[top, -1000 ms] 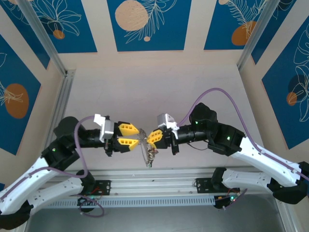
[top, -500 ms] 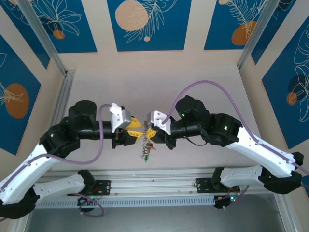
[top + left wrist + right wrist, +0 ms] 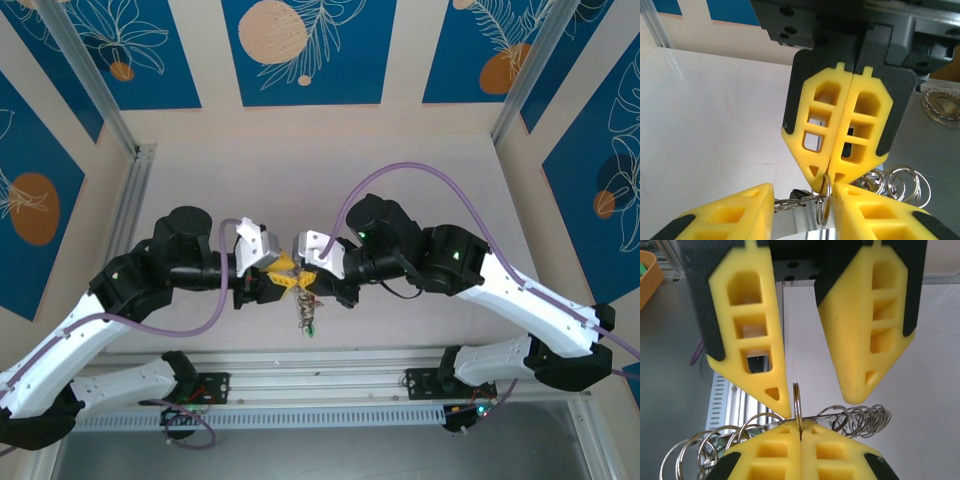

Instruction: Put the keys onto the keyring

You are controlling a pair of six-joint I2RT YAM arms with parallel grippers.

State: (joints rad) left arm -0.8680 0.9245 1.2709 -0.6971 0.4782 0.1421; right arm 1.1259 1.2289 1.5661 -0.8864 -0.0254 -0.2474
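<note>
From above, the two arms meet nose to nose over the near middle of the table (image 3: 400, 170). The tips of the left gripper (image 3: 284, 280) and the right gripper (image 3: 308, 277) are almost touching. The keyring (image 3: 303, 300) hangs edge-on from between them. The keys (image 3: 312, 322), a fleck of green and red, dangle at its bottom just short of the aluminium rail (image 3: 320, 385) along the near edge. Bare table runs open to the far wall and out to left and right, while the near side is tight against the rail. Purple cables arch over both forearms.

In the left wrist view, the left gripper's own fingers (image 3: 725, 217) stand spread along the bottom edge. The keyring (image 3: 823, 202) passes edge-on through the gap, close against the finger on the picture's right and clear of the other. Opposite, the right gripper (image 3: 825, 177) is pressed together, its tips pinching the hoop's rim. A cluster of small rings (image 3: 897, 182) hangs to the right, and pale table lies open on the left.

In the right wrist view, the right gripper's yellow fingers (image 3: 765, 450) are pressed together at the bottom, with the thin rim of the keyring (image 3: 798, 400) clamped in their seam. Above, the left gripper (image 3: 819, 404) is spread. The hoop rises into its gap, just beside the fingertip on the picture's left and well apart from the other. Small rings fan out on both sides, and the edge of a basket (image 3: 652, 282) sits at the top-left corner
</note>
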